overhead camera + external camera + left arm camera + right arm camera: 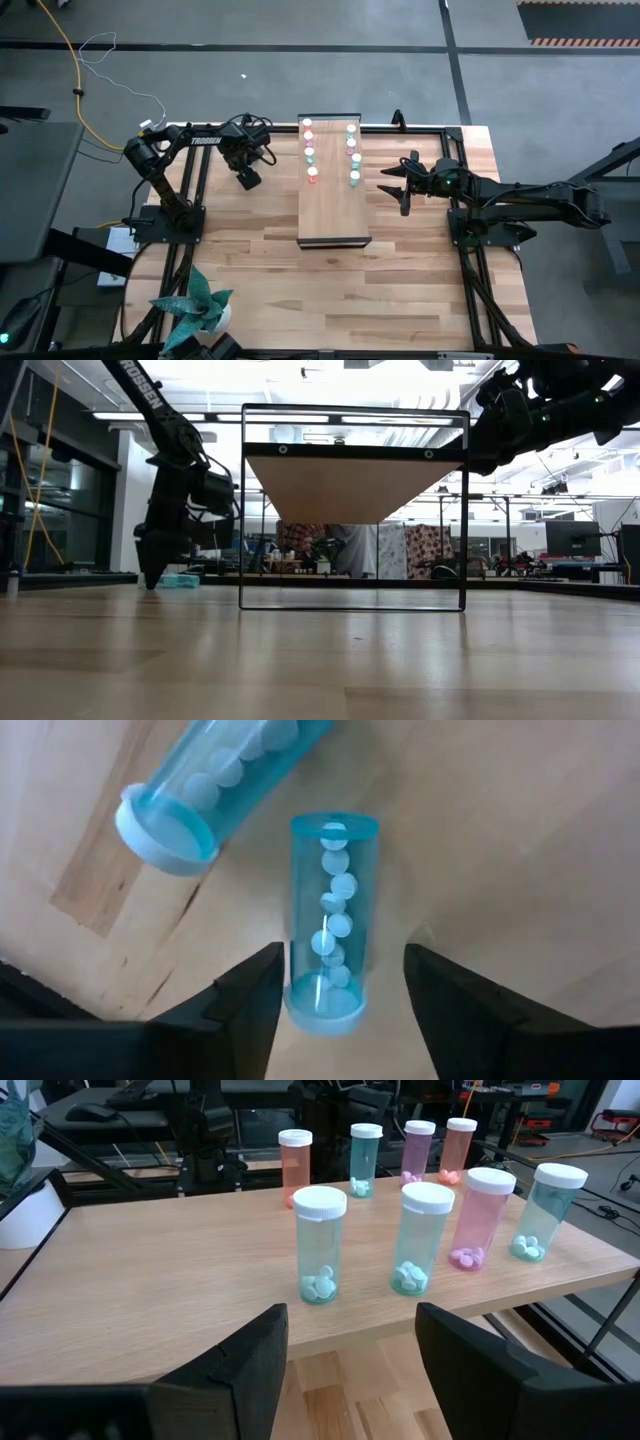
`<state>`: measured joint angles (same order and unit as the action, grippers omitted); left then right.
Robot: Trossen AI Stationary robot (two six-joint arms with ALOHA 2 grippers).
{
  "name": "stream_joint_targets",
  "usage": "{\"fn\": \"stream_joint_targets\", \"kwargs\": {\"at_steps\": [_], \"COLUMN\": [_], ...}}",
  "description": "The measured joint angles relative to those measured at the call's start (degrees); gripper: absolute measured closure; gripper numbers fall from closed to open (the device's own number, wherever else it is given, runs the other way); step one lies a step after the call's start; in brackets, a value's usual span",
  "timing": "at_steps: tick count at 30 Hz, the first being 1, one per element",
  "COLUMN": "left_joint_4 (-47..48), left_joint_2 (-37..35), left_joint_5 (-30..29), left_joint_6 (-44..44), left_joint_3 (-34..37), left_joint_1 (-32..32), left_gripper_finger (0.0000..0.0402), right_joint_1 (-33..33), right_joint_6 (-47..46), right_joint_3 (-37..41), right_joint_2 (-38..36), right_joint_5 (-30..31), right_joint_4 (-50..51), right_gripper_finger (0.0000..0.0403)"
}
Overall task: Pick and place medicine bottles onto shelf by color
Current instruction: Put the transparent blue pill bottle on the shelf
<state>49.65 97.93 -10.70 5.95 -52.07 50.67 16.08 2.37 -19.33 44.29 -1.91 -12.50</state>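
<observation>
While eight capped bottles [321,1245] holding pills stand on the shelf [335,205], two blue bottles [330,920] lie on the desk [300,290], one between the open, empty left tool [340,1005]; right tool [350,1360] open, empty.

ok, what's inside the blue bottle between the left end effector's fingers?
The blue bottle lies on the table, holding a row of small round white pills along its length. Its white cap hides whatever sits at that end.

Shelf [335,215]: near half bare, open to approach; far half occupied by two rows of upright medicine bottles [310,150], a bare lane between rows. Table [330,290] in front unobstructed.
</observation>
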Motion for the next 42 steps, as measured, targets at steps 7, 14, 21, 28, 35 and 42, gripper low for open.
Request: {"fn": "stream_joint_targets", "kwargs": {"at_steps": [7,14,21,28,35,42], "left_joint_4": [1.27,2.2,2.86,5.23,9.54,15.1], "left_joint_2": [0.09,0.09,-1.98,-6.73,-13.35,-23.16], "left_joint_5": [1.56,2.42,3.69,6.89,9.02,13.47], "left_joint_6": [-2.58,-3.89,-5.19,-6.23,-8.89,-13.91], "left_joint_3": [0.07,0.13,0.24,0.2,0.17,0.15], "left_joint_1": [-0.1,-0.22,-0.54,-2.03,-5.62,-11.31], "left_gripper_finger": [0.0247,0.0286,0.0304,0.0304,0.0304,0.0305], "right_joint_1": [0.02,0.0,0.02,0.02,0.01,0.01], "right_joint_6": [0.0,0.0,-0.01,0.0,0.0,-0.02], "right_joint_3": [0.0,0.0,0.0,0.0,0.0,0.02], "right_joint_2": [0.0,0.0,0.0,0.0,0.0,0.0], "right_joint_5": [0.0,0.0,0.0,0.0,0.0,0.0], "right_joint_4": [0.01,0.01,0.01,0.01,-0.02,-1.61], "right_gripper_finger": [0.019,0.019,0.019,0.019,0.019,0.019]}}
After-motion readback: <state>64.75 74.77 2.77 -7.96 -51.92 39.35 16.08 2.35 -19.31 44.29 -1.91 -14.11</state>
